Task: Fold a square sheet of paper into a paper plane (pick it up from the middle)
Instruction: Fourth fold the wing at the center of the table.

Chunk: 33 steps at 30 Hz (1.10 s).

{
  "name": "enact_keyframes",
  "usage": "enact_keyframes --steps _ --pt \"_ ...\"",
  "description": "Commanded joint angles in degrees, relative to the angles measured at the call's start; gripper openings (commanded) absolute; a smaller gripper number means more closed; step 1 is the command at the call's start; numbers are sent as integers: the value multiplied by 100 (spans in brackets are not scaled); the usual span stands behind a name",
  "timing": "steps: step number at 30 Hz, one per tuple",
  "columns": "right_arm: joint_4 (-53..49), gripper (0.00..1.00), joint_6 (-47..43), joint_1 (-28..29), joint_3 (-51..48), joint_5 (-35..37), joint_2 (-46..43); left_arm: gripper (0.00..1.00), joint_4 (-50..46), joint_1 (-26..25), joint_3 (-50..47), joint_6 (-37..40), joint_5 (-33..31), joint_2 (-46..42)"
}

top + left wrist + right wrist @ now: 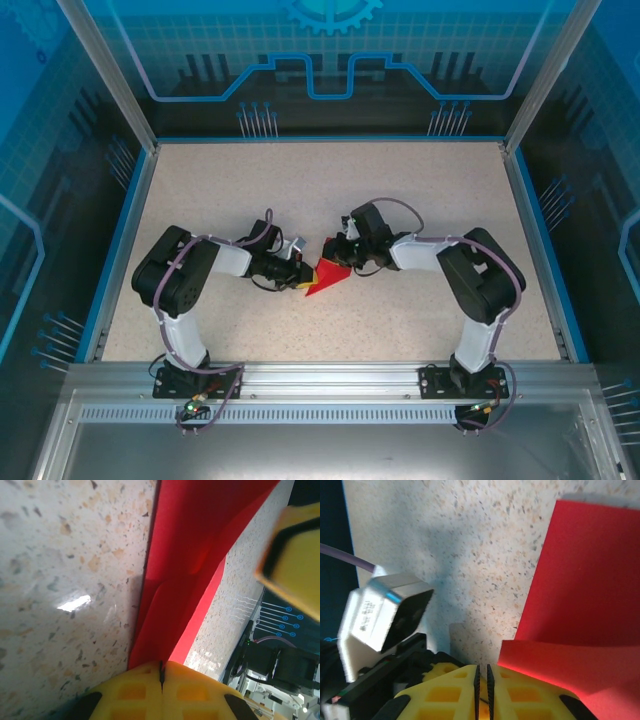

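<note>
Red paper (328, 276) is clamped at its left edge by the closed left gripper (161, 672). Right gripper (482, 680) is positioned at its top edge, fingers nearly together; grip unclear.

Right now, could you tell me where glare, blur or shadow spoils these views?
Left wrist: glare on the table, and a yellow finger at upper right is blurred. Right wrist: a soft shadow lies on the table beside the paper. Top external: evenly lit and sharp.
</note>
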Motion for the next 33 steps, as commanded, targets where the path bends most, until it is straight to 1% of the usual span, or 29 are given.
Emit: enact_keyframes --steps 1,4,8,10,11,13,15,16,21,24,27,29,33 --pt "77 14 88 56 185 -76 314 0 -279 49 -66 -66 -300 300" --pt "40 14 74 52 302 -101 528 0 -374 49 -19 6 -294 328" --pt "-314 12 31 48 347 97 738 2 -581 49 30 166 -377 302" --pt "-431 11 -16 56 328 172 852 8 -633 50 19 225 -409 246" --pt "-475 11 -30 56 310 191 893 10 -678 49 36 260 -428 224" --pt "-527 10 -54 63 236 260 952 18 -736 50 49 305 -399 148" --pt "-569 10 -99 68 180 297 971 22 -797 49 48 332 -394 39" --pt "-602 10 -132 79 163 320 971 25 -884 41 56 370 -422 -17" --pt "-609 10 -193 98 66 342 972 30 -1240 32 -6 493 -733 -316" --pt "-576 10 -198 95 38 344 980 27 -1495 -16 19 608 -896 -360" --pt "-554 10 -199 108 23 342 983 24 -1646 -96 40 725 -887 -332" --pt "-544 10 -194 111 27 323 980 19 -1808 -159 75 838 -873 -331" --pt "-537 10 -187 120 8 334 971 10 -2140 -218 83 970 -1151 -398"
